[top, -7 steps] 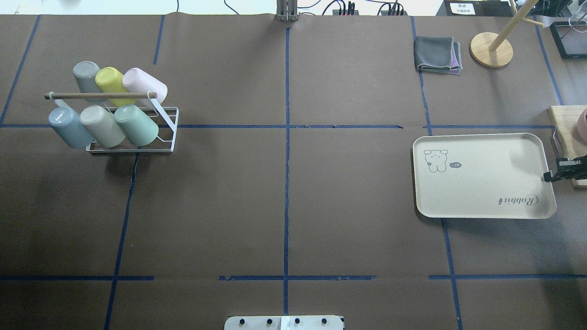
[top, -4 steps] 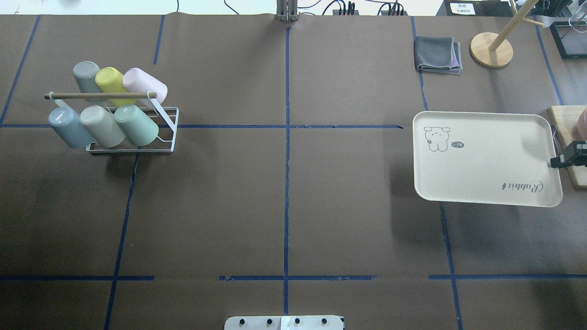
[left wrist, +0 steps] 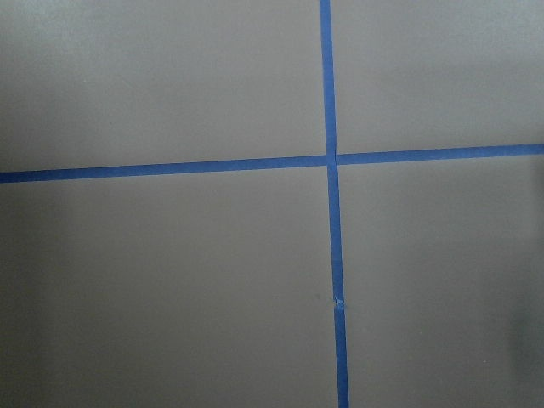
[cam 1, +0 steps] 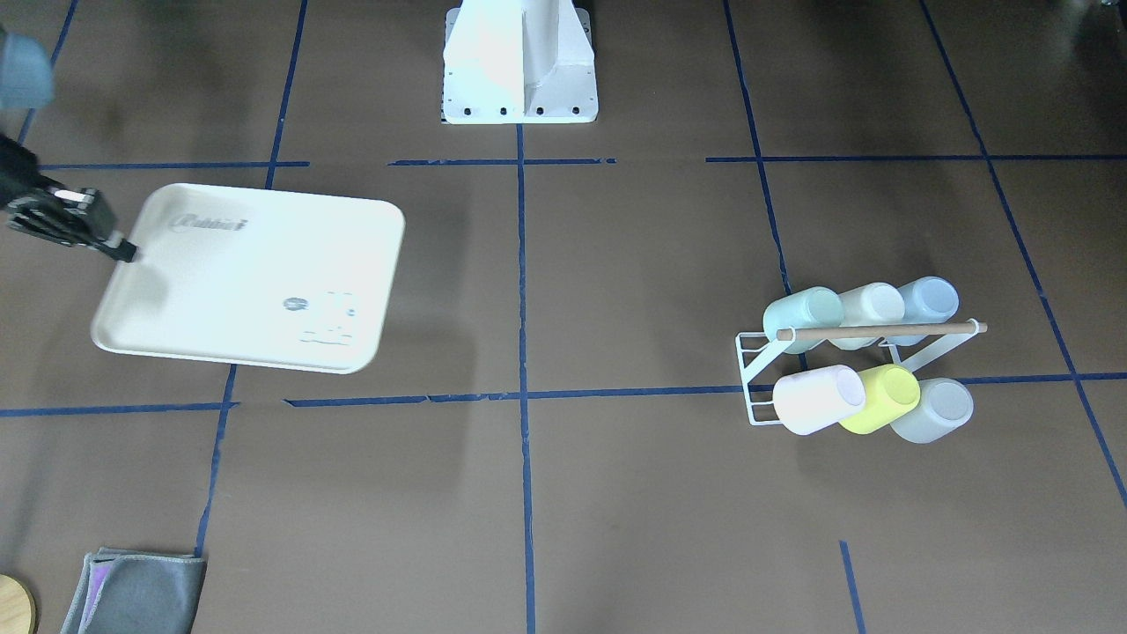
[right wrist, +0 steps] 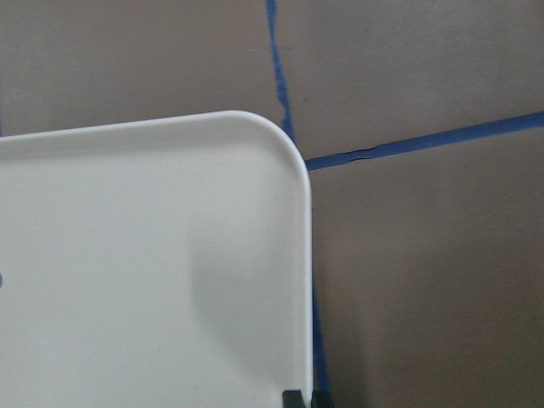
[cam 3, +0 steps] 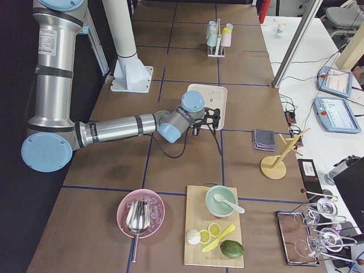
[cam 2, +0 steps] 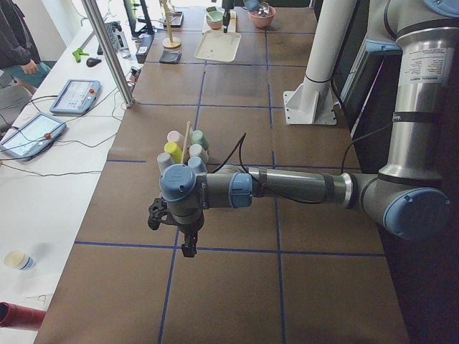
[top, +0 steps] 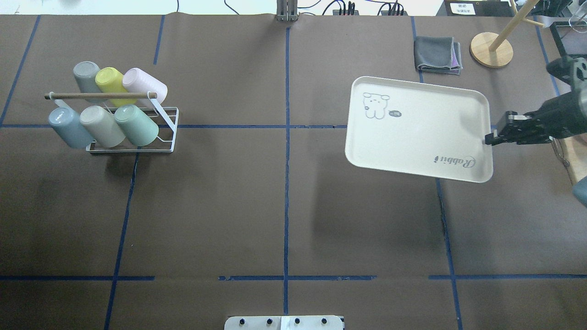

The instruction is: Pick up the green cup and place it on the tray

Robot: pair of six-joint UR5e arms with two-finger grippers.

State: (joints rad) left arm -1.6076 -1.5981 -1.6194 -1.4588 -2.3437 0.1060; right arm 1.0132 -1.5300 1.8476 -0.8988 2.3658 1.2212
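The pale mint-green cup lies tilted in the front row of a white wire rack at the table's left; it also shows in the front-facing view. The cream "Rabbit" tray hangs above the table right of centre, slightly turned, with its shadow below it. My right gripper is shut on the tray's right rim, also seen in the front-facing view. The right wrist view shows the tray's corner. My left gripper shows only in the exterior left view, over bare table; I cannot tell whether it is open.
The rack holds several other cups, among them a yellow one and a blue one. A folded grey cloth and a wooden stand base lie behind the tray. A cutting board and a pink bowl sit at the right end.
The right gripper has lifted the tray and carried it left and toward the table's far side, turning it slightly. The cups and rack have not moved.
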